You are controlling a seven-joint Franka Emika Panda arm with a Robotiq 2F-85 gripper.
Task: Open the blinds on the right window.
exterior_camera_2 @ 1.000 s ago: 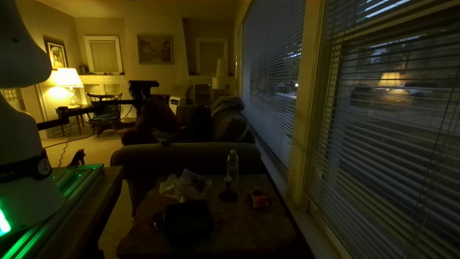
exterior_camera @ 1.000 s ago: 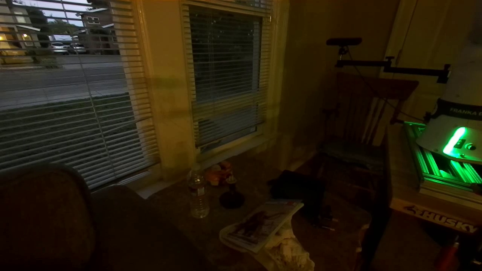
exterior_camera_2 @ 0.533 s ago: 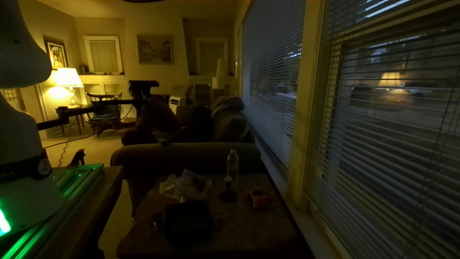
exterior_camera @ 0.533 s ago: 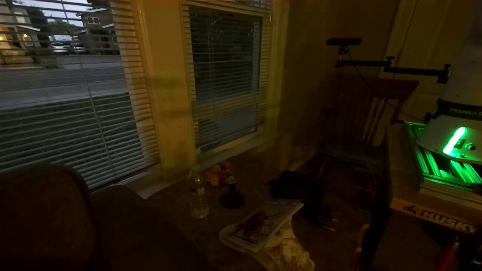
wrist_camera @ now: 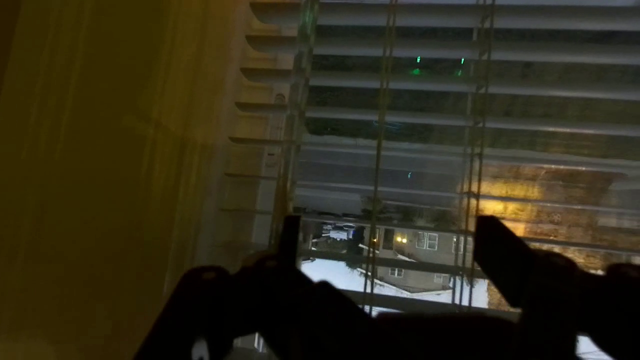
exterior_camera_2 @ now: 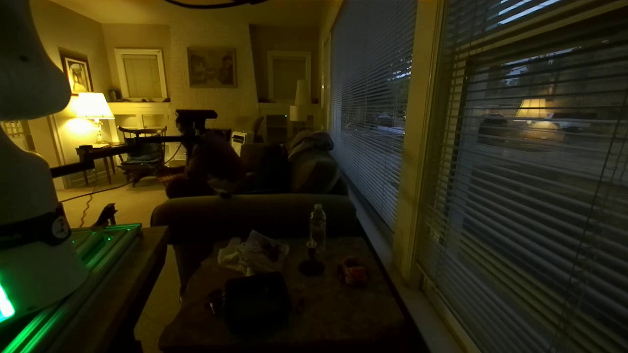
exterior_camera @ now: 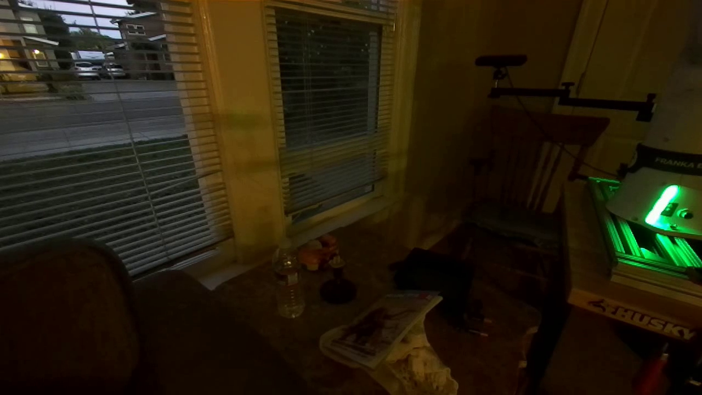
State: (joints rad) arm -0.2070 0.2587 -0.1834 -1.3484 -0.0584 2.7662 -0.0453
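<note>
Blinds [exterior_camera: 330,115] hang lowered across the right window [exterior_camera: 406,77]. Their slats [wrist_camera: 430,49] already show gaps, so tilting may be partly done; raising seems left. The pincer [wrist_camera: 387,220] is spread wide, gripping nothing, cords [wrist_camera: 381,125] visible between its fingers [wrist_camera: 289,237], contact unclear.

In an exterior view, the black band [exterior_camera: 673,161] around the robot arm [exterior_camera: 680,118] read "FRANKA", further lettering cut off; the wooden workbench [exterior_camera: 639,316] bore "HUSKY" along its edge.
</note>
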